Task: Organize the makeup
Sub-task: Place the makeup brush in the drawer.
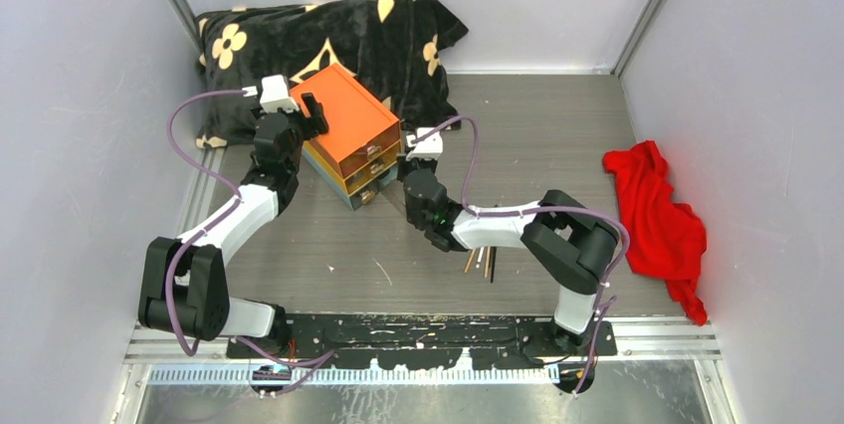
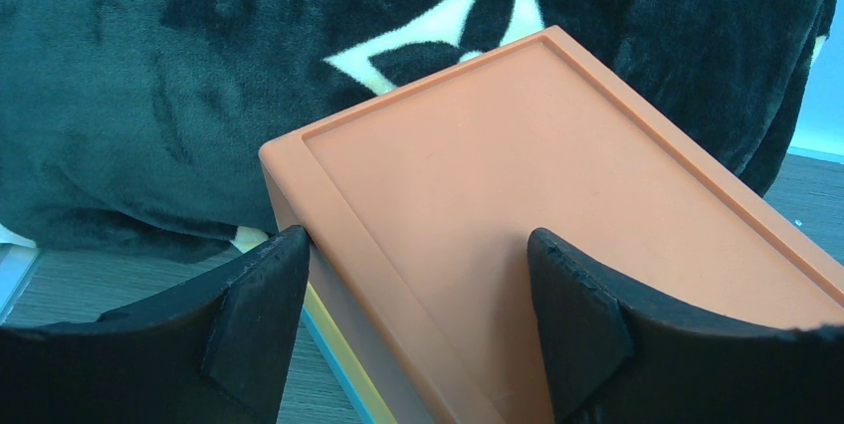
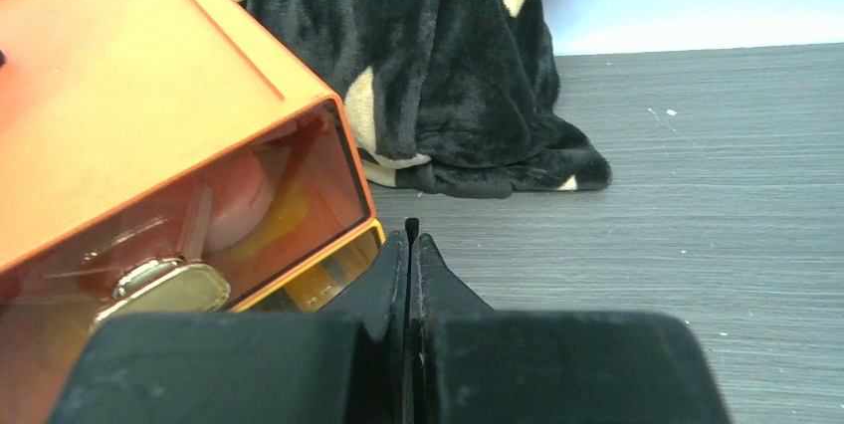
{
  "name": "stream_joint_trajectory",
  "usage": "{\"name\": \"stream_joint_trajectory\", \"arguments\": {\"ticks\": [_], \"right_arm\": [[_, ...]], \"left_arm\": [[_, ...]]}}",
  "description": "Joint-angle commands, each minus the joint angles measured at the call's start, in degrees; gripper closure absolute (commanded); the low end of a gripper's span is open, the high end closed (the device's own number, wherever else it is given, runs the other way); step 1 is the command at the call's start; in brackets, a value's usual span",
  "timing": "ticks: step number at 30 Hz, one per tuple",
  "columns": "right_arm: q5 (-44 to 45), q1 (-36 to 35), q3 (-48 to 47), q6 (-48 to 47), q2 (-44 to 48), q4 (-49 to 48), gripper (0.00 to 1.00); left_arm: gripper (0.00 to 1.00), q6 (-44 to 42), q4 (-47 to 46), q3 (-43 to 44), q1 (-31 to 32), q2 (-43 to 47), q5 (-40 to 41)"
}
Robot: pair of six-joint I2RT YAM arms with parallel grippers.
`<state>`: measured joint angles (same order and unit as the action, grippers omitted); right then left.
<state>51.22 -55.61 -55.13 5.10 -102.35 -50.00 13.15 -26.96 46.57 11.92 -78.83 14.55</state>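
Top external view, nearest us: a few thin brushes (image 1: 480, 263) lie on the worktop (image 1: 328, 265) just beside the right forearm, partly under it. Further out we see the right arm's fingers (image 3: 393, 275) pressed together, pinching nothing, close to the drawer front of the orange-topped box (image 1: 348, 110), where a round pink shape (image 3: 237, 207) shows through the tinted front. Beyond, the left arm's fingers (image 2: 264, 305) stand spread astride the box's corner, before the black flowered blanket (image 1: 328, 36).
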Motion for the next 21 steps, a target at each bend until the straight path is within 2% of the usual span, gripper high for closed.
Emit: {"name": "stream_joint_trajectory", "arguments": {"ticks": [1,11,21], "right_arm": [[5.19,-1.04,1.85,-4.67,-0.04,-10.69,0.99],[5.68,-3.91,7.89,-5.99,3.14,-12.22,0.99],[6.25,-6.92,10.22,-7.98,8.76,-8.04,0.99]], "left_arm": [[0.23,-2.72,16.59,-3.85,1.66,-3.71,-8.73],[0.23,-2.72,16.68,-3.68,1.70,-3.85,-8.74],[0.23,-2.72,16.77,-3.68,1.65,-3.88,-8.74]]}}
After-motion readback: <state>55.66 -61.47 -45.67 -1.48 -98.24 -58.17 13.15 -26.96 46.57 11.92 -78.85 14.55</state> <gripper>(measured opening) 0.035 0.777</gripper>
